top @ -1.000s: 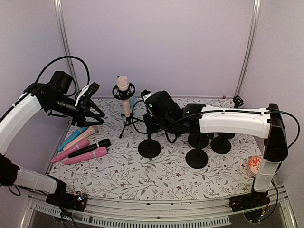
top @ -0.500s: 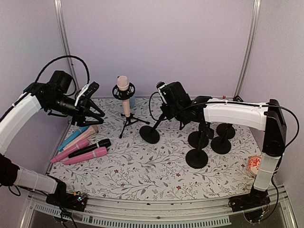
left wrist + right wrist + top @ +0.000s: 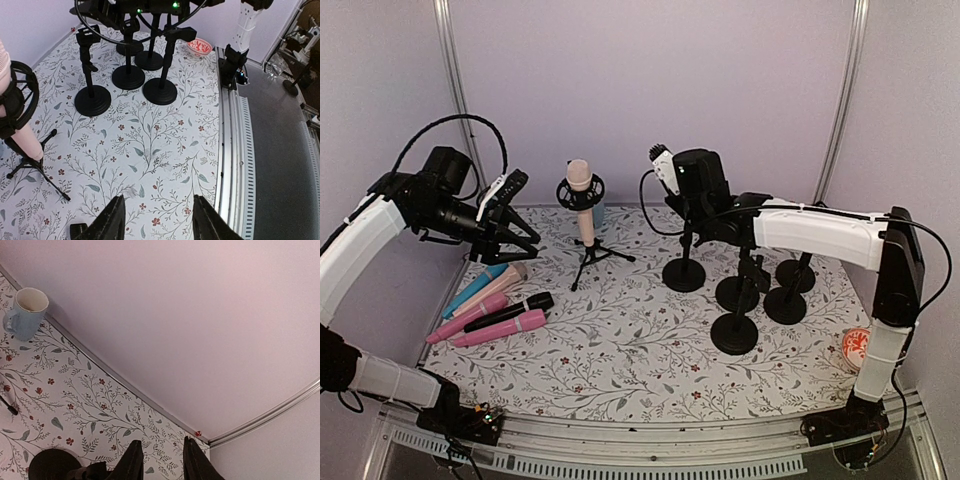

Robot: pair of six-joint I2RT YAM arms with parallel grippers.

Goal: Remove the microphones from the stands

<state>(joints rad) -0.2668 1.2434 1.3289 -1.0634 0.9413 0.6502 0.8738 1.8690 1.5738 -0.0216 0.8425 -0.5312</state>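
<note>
Top view first. The microphone (image 3: 580, 185), pale pink, stands upright in its ring mount (image 3: 580, 191) on the little tripod stand (image 3: 590, 255), back centre of the flowered desk (image 3: 620, 370). It is not off yet. My left pincer (image 3: 520, 245) hangs in the air left of it, above a heap of loose microphones (image 3: 495, 310) lying by the left wall, touching none of them. My right pincer (image 3: 690, 215) sits over the post of a black round-base stand (image 3: 684, 274), to the right of the tripod. Four more black stands (image 3: 734, 333) cluster beyond it, and a red-and-white bowl (image 3: 857, 347) sits near the right edge.

Left wrist now. The left pincer (image 3: 159, 222) is partly spread, with nothing between its fingers (image 3: 115, 222), only bare desk (image 3: 150, 130) below. The microphone (image 3: 27, 142) shows at the left edge, in its mount on the tripod stand (image 3: 35, 165), well apart from me. The black stands and the bowl (image 3: 200, 47) are at the far end.

Right wrist. The right pincer (image 3: 162, 460) is narrow, with just a slim gap between its fingers (image 3: 134, 460). The round-base stand (image 3: 50, 465) lies low and left of them. I cannot tell whether I have hold of it. A blue mug (image 3: 27, 312) stands by the back wall.
</note>
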